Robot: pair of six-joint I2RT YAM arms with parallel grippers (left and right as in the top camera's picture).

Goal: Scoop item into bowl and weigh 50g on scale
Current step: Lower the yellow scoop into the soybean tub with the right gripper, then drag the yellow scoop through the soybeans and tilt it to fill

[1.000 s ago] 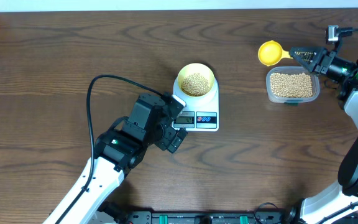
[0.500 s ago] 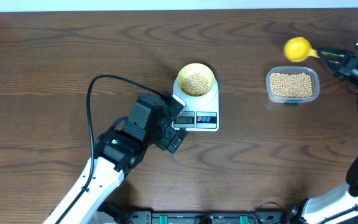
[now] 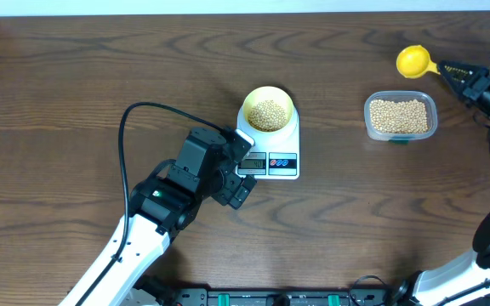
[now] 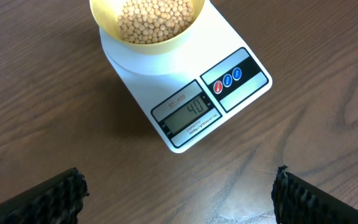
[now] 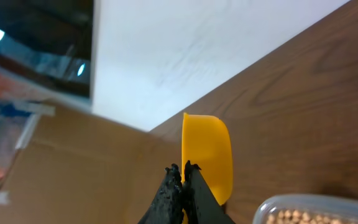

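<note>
beans [image 3: 268,114] in bowl [image 3: 247,104] on scale [image 3: 292,136], middle of worktop [image 3: 75,76] | left gripper [image 4: 179,196] wide open, just beside scale's display end | right gripper [image 5: 180,180] clamped on yellow scoop [image 5: 207,155], near tub [image 3: 401,116] of beans, far right

I see my right gripper [image 3: 446,68] has carried the yellow scoop [image 3: 413,60] rightward, above the tub's [image 3: 401,133] far right corner.
</note>
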